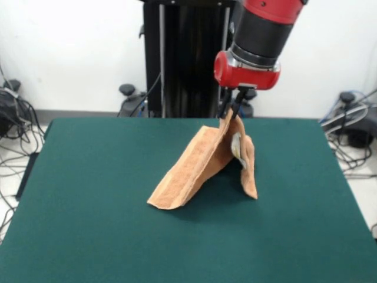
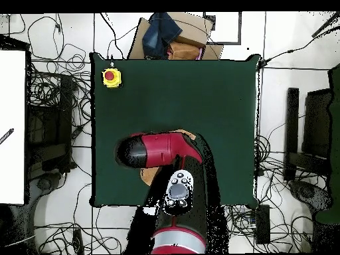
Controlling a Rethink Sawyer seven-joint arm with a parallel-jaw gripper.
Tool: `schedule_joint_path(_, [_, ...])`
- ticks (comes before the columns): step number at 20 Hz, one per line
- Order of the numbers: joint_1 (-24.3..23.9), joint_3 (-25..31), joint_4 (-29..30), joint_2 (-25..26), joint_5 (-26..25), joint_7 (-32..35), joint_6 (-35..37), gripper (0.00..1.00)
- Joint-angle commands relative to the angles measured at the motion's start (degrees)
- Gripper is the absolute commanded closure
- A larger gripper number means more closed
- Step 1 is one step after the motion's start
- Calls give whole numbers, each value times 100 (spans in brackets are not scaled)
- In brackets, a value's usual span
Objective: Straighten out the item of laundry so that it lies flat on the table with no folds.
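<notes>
1. Front view: the pincer (image 1: pixel 231 111) is closed tight on a pinch of the towel (image 1: pixel 203 165), holding it by a top edge or corner. That grip is why the cloth stands up like a tent: it hangs from the pincer in two sloping folds instead of lying flat.
2. Front view: one long fold runs down and away from the pincer to a low end that rests on the desk (image 1: pixel 88 224). A shorter flap drops almost straight below the pincer and appears to reach the desk as well. A pale band or label shows just under the grip.
3. Front view: the held point is well clear of the green surface, so I judge the towel far from flat; it looks doubled over itself.
4. Front view: bare desk lies on every side of the pincer, with most room toward the near edge and to either side. The far edge is closest to the pincer.
5. Overhead view: the arm (image 2: pixel 163 150) covers most of the towel, and only tan slivers (image 2: pixel 150 175) show beside it. The pincer itself is hidden here.
6. Overhead view: a yellow box with a red button (image 2: pixel 111 78) sits at one desk corner, well apart from the towel. The desk (image 2: pixel 226 93) is bare round the arm, so a drag to spread the cloth has room.
</notes>
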Motion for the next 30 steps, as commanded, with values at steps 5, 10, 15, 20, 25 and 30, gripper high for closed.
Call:
schedule_joint_path(5, [67,488,-856,531,152,662,284,100])
schedule_joint_path(10, [80,478,-525,476,71,731,-71,100])
schedule_joint_path(15, [65,477,-453,499,13,709,-193,100])
schedule_joint_path(20, [45,473,-382,457,-8,692,-242,100])
schedule_joint_path(25, [54,489,-389,522,-21,696,-315,100])
schedule_joint_path(30, [112,464,-440,514,30,733,-191,100])
